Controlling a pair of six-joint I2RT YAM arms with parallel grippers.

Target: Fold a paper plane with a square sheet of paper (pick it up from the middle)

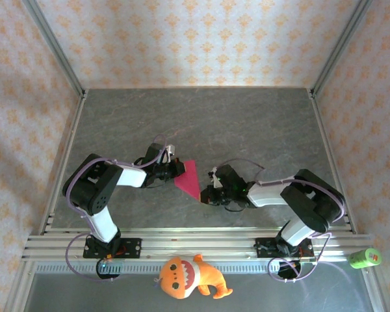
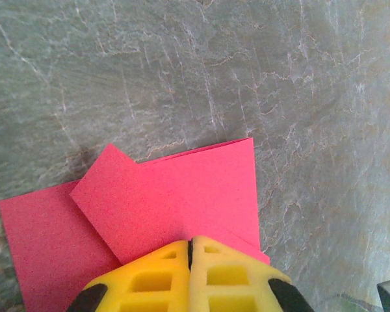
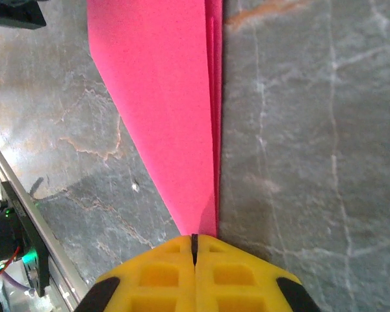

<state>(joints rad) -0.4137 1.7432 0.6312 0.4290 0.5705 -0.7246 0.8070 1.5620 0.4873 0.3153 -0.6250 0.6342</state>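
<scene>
The square sheet of paper (image 1: 190,179) lies flat on the grey table, folded into a magenta-pink pointed wedge. In the left wrist view the paper (image 2: 182,195) shows layered flaps, one corner folded over at the left. My left gripper (image 1: 177,168) is at the paper's wide upper-left end. Its yellow fingers are shut, and the gripper (image 2: 190,242) has its tips down on the pink surface. My right gripper (image 1: 207,193) is at the narrow lower end. In the right wrist view the gripper (image 3: 195,236) is shut right at the point of the paper (image 3: 169,97).
An orange plush toy (image 1: 185,276) lies in front of the aluminium rail (image 1: 195,244) between the arm bases. A green cylinder (image 1: 364,258) sits at the right end of the rail. Patterned walls enclose the table on three sides.
</scene>
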